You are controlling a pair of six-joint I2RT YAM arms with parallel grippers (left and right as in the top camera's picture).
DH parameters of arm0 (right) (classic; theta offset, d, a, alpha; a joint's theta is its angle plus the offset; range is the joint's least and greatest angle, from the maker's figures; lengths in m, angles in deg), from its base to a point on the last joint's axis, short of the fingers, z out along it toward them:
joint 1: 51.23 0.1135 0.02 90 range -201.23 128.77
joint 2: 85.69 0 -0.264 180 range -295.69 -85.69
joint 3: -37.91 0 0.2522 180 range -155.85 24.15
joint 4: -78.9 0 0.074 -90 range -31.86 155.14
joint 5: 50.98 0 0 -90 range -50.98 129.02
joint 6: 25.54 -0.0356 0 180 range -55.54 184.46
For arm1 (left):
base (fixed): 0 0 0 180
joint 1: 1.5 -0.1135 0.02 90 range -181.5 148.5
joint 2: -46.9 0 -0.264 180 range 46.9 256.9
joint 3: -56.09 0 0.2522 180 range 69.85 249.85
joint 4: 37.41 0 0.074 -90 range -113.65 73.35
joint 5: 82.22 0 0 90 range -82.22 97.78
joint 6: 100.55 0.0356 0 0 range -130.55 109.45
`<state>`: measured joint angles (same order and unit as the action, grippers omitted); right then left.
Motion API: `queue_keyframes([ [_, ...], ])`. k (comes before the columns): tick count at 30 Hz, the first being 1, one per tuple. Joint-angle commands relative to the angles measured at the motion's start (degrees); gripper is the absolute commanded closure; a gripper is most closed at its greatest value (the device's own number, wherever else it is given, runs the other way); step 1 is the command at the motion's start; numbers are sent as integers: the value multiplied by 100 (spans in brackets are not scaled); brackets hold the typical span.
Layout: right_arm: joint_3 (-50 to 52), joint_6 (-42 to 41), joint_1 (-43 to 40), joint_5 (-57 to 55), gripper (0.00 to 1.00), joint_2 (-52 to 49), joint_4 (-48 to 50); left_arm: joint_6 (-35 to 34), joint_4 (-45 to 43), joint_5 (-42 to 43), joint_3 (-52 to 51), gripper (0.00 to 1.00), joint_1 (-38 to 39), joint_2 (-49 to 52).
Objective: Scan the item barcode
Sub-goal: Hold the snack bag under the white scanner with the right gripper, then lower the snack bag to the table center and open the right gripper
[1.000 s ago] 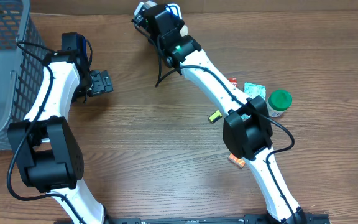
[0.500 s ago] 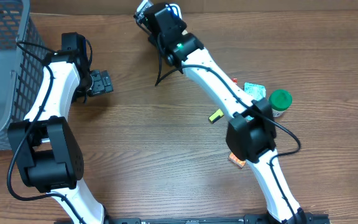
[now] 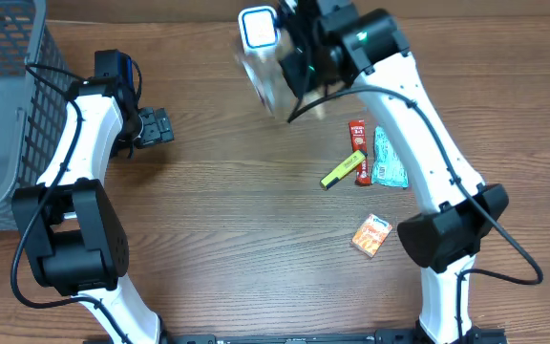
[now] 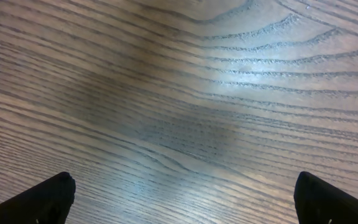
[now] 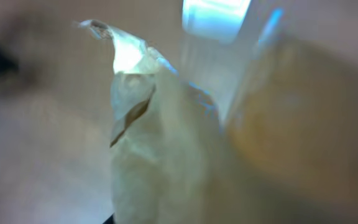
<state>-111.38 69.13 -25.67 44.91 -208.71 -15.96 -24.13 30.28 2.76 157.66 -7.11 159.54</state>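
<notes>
Right claw (image 3: pixel 292 59): I am seeing it clenching on the bag (image 3: pixel 264 75), at 12 o'clock above the surface (image 3: pixel 237 258).
Bag: it is showing as blurred clear plastic, with a separate blue-and-white box (image 3: pixel 257 28) at its 12 o'clock end. I am not able to tell whether it is touching the surface. In the right wrist view pale crinkled film is filling the frame.
Left claw (image 3: pixel 154 126): released, jaws standing wide, sitting at 10 o'clock and gripping nothing. Its fingertips (image 4: pixel 50 198) are framing bare wood.
Basket (image 3: pixel 8 57): grey mesh, sitting at the 10 o'clock edge.
Loose items: a red packet (image 3: pixel 356 143), yellow stick (image 3: pixel 336 175) and teal packet (image 3: pixel 388 161) are lying close together at 3 o'clock. An orange packet (image 3: pixel 372 234) is lying apart at 5 o'clock.
</notes>
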Motion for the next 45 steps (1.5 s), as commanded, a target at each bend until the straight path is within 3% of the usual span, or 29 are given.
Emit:
queue_keyframes([
  [1,164,-319,-192,863,78,-57,-356,-59,-24,-50,72,0,37,11],
  [2,240,-317,-223,857,64,-57,-444,-59,-22,-50,72,0,37,11],
  [5,490,-319,-302,833,7,-57,-584,-59,-24,-50,72,0,37,11],
  [6,535,-319,-317,809,0,-57,-608,-59,-22,-50,72,0,37,11],
  [45,629,-317,-345,619,0,219,-575,-59,-22,-50,72,0,39,11],
])
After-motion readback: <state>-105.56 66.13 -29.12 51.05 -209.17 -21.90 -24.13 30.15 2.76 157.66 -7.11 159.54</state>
